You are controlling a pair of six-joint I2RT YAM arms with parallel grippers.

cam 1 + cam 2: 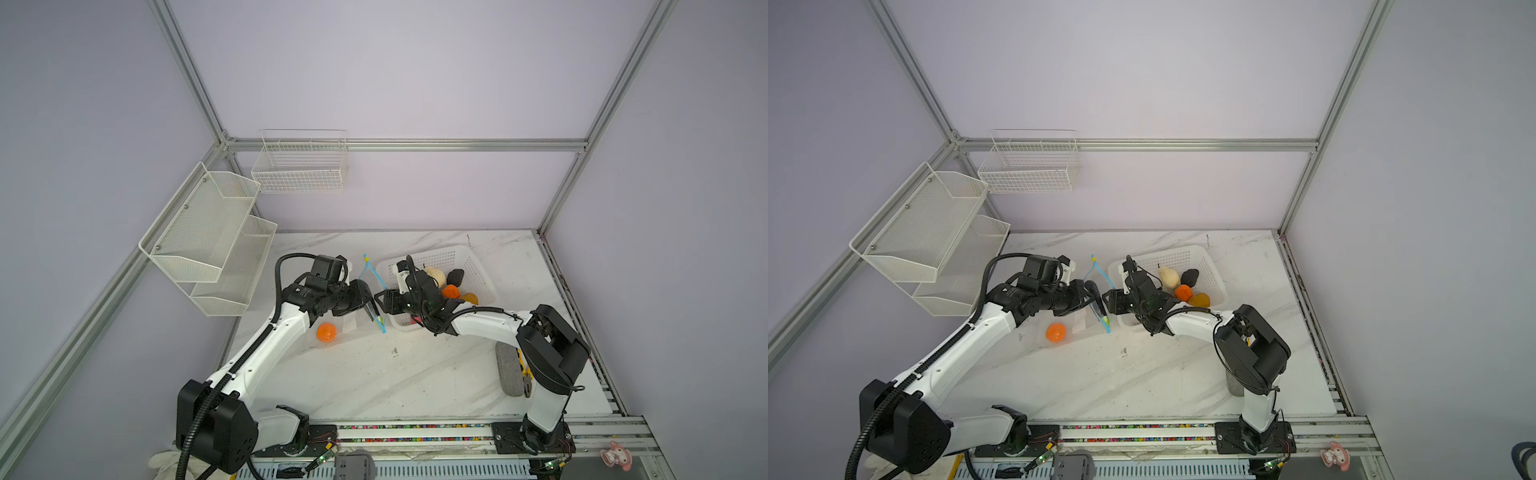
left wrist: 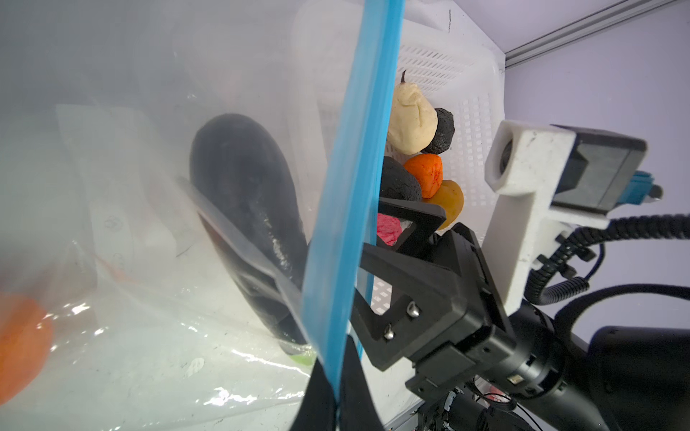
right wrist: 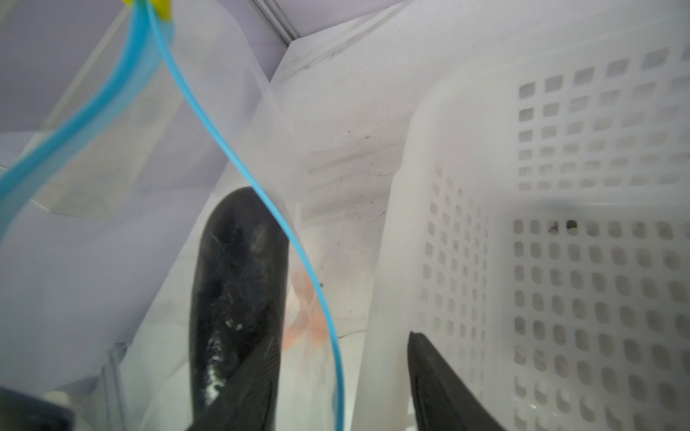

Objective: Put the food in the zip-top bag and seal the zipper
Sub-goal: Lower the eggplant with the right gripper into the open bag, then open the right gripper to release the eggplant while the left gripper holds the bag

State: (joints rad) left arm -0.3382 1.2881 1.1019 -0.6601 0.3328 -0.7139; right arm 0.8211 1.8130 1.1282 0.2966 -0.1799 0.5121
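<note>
Now | left arm (image 1: 266, 349) stretched inward, left fingers (image 2: 317, 399) clamped on zipper (image 2: 354, 168) | right arm (image 1: 486, 322) bent inward, right fingers (image 3: 440, 384) apart

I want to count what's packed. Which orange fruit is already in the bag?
The orange fruit beside the left arm, seen through the clear bag. The other orange fruit sits in the white basket among the remaining food.

1. The zip-top bag (image 1: 338, 322) gapes between its two zipper (image 1: 374, 276) strips, but only narrowly.
2. A long dark vegetable (image 3: 239, 268) and the right gripper (image 3: 338, 350), jaws apart, crowd that mouth.
3. The left gripper (image 2: 336, 388), pinching the zipper, blocks its side.
4. The white basket (image 1: 478, 266) stands just beside the mouth.
5. The table (image 1: 395, 374) has bare room in front.
</note>
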